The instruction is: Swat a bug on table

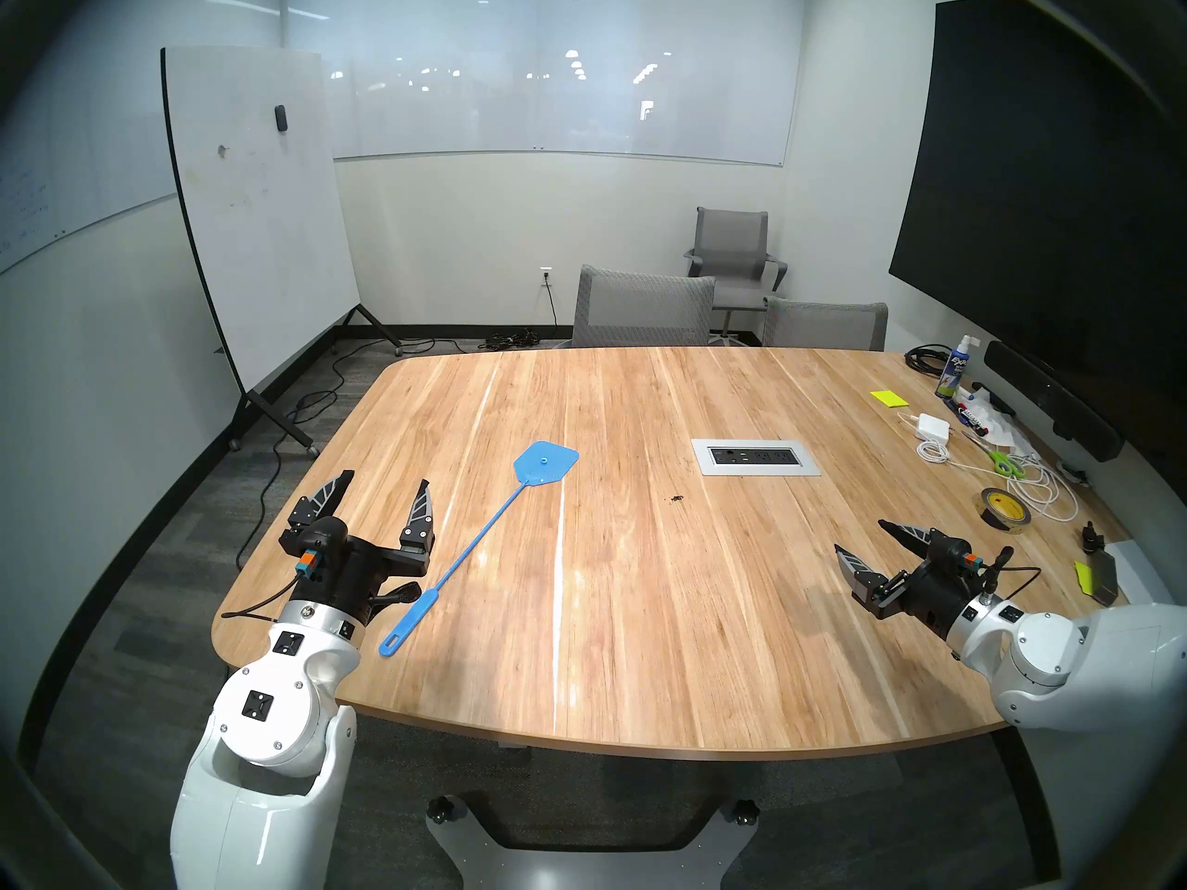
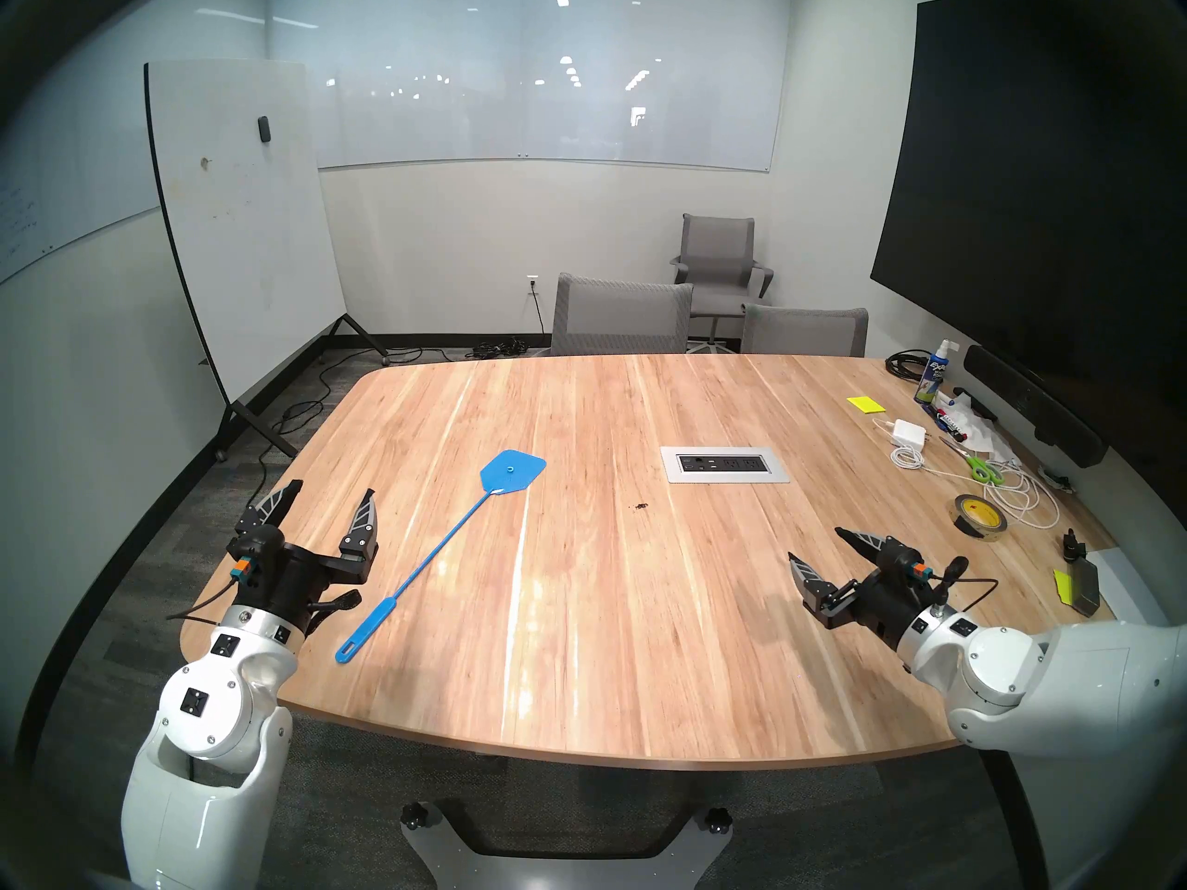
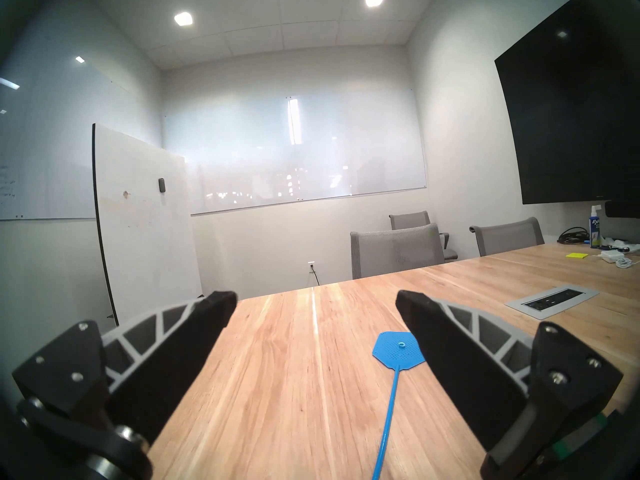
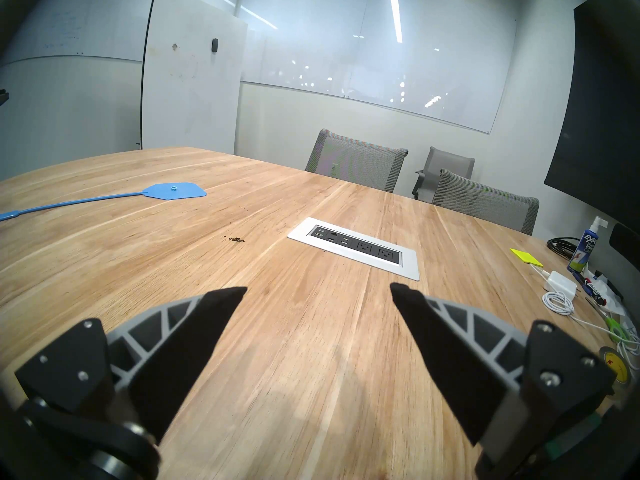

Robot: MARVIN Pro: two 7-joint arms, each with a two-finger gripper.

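Head view: swatter (image 1: 482,535) lying flat and untouched on the counter (image 1: 642,644), handle end toward the near left corner, head pointing mid-counter. Bug (image 1: 676,498) a dark speck near the middle, just short of the outlet panel (image 1: 756,456), well apart from the swatter head. Left gripper (image 1: 385,484) hovering beside the handle, fingers spread, holding nothing. Right gripper (image 1: 864,539) over the near right side, fingers spread too, empty.

Left wrist: swatter (image 3: 398,353) low and right between the fingers (image 3: 429,316); no bug visible here.

Right wrist: bug (image 4: 237,239) ahead-left, panel (image 4: 353,247) beyond.

Nothing done yet: grasp, lift, swat all left. Path to the bug looks clear; tape roll (image 1: 1005,510), scissors (image 1: 1002,463) and cable clutter (image 1: 1040,494) kept to the right edge.
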